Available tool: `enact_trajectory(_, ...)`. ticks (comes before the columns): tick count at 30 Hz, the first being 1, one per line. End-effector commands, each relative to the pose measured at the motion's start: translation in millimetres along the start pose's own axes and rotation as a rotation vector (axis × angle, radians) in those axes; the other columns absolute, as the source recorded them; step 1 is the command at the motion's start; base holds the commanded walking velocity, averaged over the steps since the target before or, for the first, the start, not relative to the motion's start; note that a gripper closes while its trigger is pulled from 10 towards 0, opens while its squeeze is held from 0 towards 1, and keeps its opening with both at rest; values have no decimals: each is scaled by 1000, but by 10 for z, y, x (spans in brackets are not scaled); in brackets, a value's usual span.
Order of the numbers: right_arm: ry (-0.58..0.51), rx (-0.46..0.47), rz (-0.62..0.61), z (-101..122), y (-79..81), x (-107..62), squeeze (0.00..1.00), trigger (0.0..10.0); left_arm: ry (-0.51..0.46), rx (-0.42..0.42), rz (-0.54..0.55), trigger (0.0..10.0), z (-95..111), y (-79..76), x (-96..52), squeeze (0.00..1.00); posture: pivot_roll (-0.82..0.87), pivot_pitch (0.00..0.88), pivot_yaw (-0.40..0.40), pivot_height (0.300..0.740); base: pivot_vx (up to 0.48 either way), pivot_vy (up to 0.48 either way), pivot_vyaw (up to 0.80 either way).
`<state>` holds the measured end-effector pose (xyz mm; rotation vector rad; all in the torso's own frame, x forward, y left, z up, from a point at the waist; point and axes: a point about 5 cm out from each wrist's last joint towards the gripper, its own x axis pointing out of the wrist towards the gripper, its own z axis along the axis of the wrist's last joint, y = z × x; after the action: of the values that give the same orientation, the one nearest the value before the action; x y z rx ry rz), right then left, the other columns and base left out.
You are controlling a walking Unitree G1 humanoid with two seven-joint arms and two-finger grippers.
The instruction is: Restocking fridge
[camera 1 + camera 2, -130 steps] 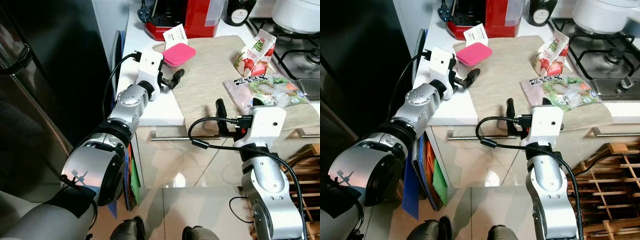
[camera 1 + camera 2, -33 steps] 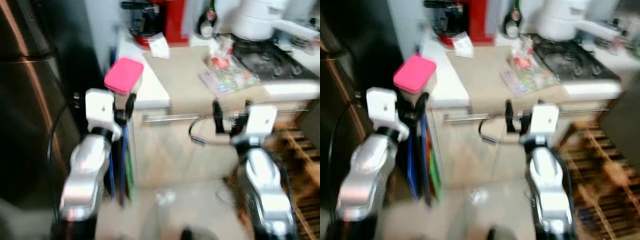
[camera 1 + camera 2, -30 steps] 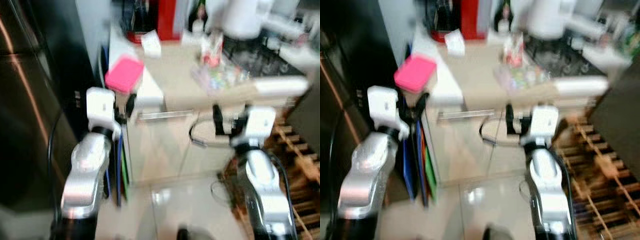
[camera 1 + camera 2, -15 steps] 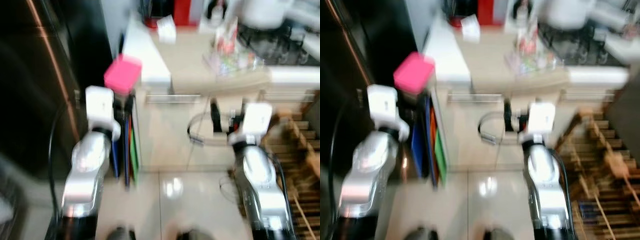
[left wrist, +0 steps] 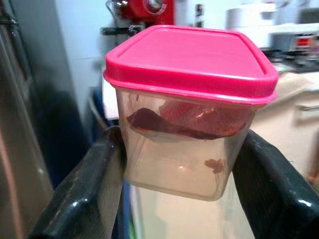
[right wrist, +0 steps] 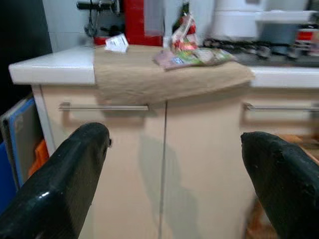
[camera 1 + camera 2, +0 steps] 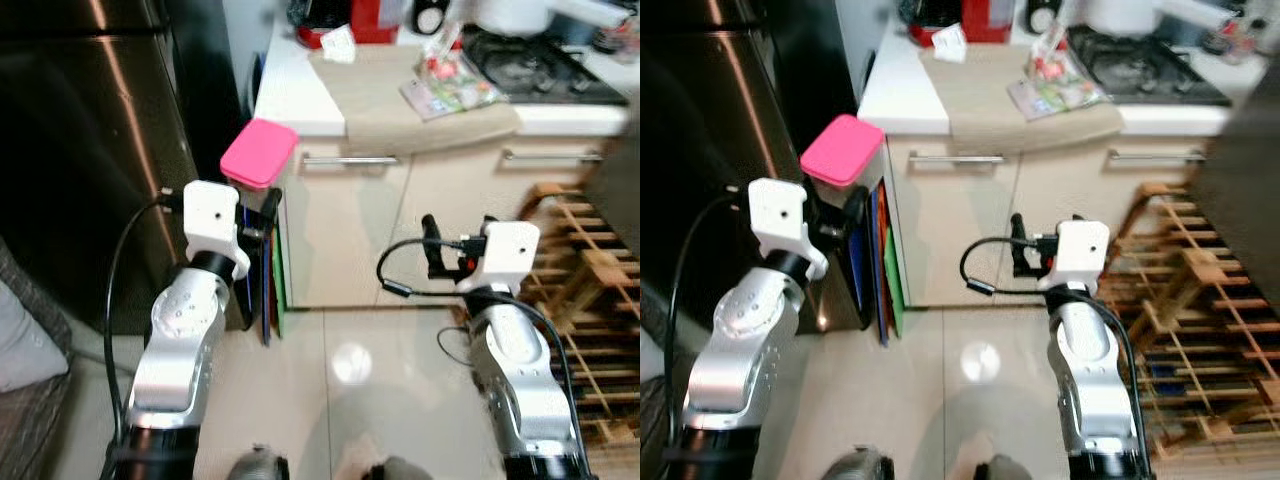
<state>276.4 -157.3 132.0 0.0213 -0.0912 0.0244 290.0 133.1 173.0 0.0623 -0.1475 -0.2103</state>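
Note:
A clear plastic container with a pink lid [image 7: 258, 153] and reddish food inside is held up in the air by my left gripper [image 7: 255, 205], which is shut on its two sides. The left wrist view has the container [image 5: 189, 114] close up between the black fingers [image 5: 94, 184]. It hangs in front of the gap between the dark steel fridge [image 7: 90, 150] and the cabinet. My right gripper [image 7: 458, 235] is open and holds nothing, facing the cabinet doors [image 6: 164, 164]. The fridge door looks closed.
The white counter [image 7: 290, 95] carries a beige mat, food bags [image 7: 450, 85], a red appliance [image 7: 350, 12] and a hob [image 7: 540, 60]. Coloured boards [image 7: 272, 270] stand between fridge and cabinet. A wooden rack [image 7: 590, 270] is at the right. Glossy floor tiles lie below.
The left gripper, earlier at the container on the counter, now carries it in the air. The camera has backed away from the counter, so more of the fridge, cabinets and floor is in view.

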Motion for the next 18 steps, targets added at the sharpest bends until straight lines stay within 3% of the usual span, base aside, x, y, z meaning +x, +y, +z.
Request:
enact_trajectory(1,-7,3,10,10,38,11,0,10000,-11,1,0,10000,30,21,-4,0,-38,19,18,740,-319,0,0)
enact_trajectory(4,-4,3,13,1,49,9,0,10000,-8,0,2,10000,19,33,-8,0,-36,17,17,740,-313,0,0)
enact_trajectory(12,6,11,32,-43,100,7,0,10000,20,-39,28,10000,-25,112,-24,0,-19,20,41,740,0,0,0)
enact_trajectory(18,-13,-10,-15,-21,-2,30,0,10000,44,-33,-21,10000,-90,27,42,0,-53,0,66,740,0,-435,0)
